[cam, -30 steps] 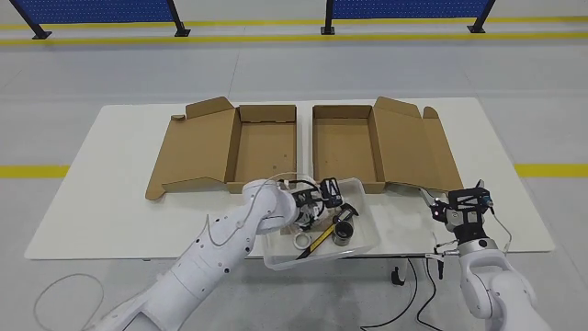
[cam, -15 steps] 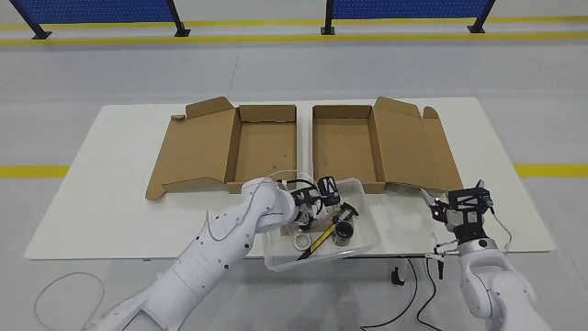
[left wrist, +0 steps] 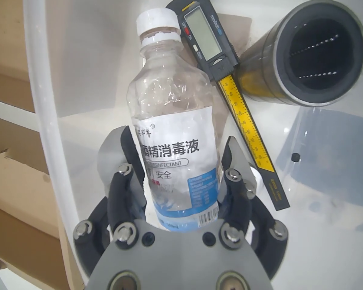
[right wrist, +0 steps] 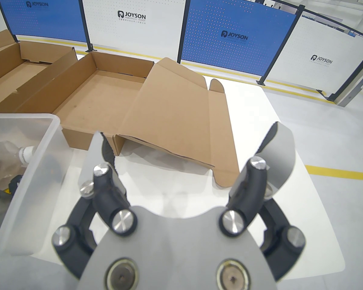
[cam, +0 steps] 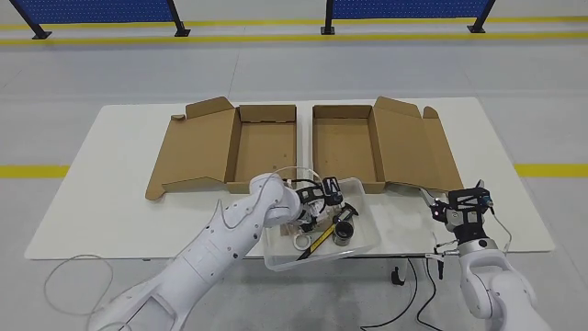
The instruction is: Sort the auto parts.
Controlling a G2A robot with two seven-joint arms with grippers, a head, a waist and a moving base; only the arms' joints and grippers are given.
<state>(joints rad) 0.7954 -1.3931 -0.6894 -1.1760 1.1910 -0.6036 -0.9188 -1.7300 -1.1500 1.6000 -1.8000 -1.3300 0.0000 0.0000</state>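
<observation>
My left arm bends in from the table's near edge, wrist dipped into the clear bin (cam: 369, 242). My left gripper (left wrist: 178, 149) is open around the label of the disinfectant bottle (left wrist: 169, 91) — it lies in the bin just beside the digital caliper (left wrist: 217, 70), with a metal sleeve (left wrist: 308, 58) past that. My right gripper (right wrist: 189, 137) hangs spread wide, holding nothing — above the table by the right box's flap (right wrist: 175, 116).

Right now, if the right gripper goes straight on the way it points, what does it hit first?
The right gripper would most likely meet the barrier panels beyond the table first, passing above the laid-open flap of the right cardboard box; depth is unclear.
</observation>
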